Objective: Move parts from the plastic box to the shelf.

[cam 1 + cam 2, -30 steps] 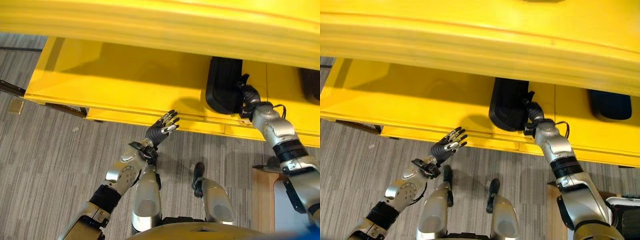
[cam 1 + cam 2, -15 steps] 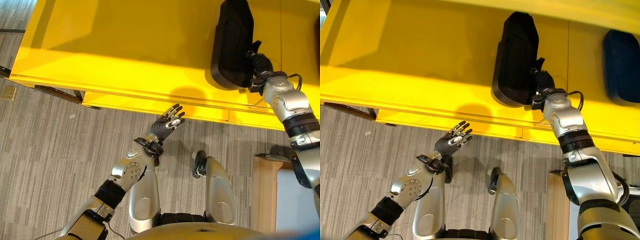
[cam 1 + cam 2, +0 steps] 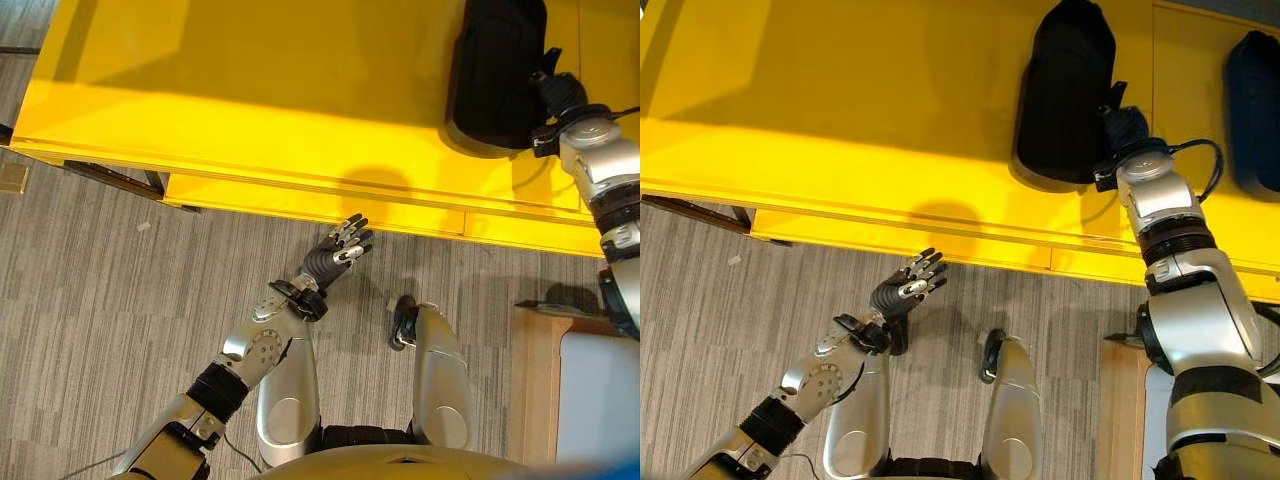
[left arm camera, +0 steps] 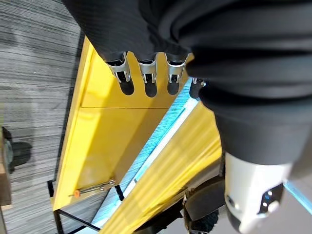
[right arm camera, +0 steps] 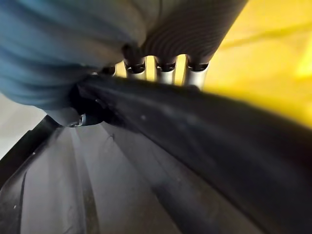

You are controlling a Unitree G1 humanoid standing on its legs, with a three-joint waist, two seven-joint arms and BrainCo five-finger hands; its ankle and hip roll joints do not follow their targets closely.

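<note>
The black part (image 3: 1065,95) lies on the yellow shelf (image 3: 840,110), long axis running front to back, its near end not far from the shelf's front edge. R hand (image 3: 1122,128) is at the part's right side, dark cover against it. In the R wrist view the part's edge (image 5: 204,146) runs between thumb and fingers (image 5: 165,73), w/ fingers on the far side and thumb on the near side, so the hand is clamped on the part's rim.

A second dark part (image 3: 1252,95) sits on the same shelf, further to the robot's right, apart from the first.

L hand (image 3: 335,258) hangs over the grey carpet (image 3: 90,290), just in front of the shelf's front lip, touching nothing. L wrist view shows its fingers (image 4: 146,78) straight and slack, hand empty.

At lower right, a pale wooden edge (image 3: 530,390) shows beside the R arm.
</note>
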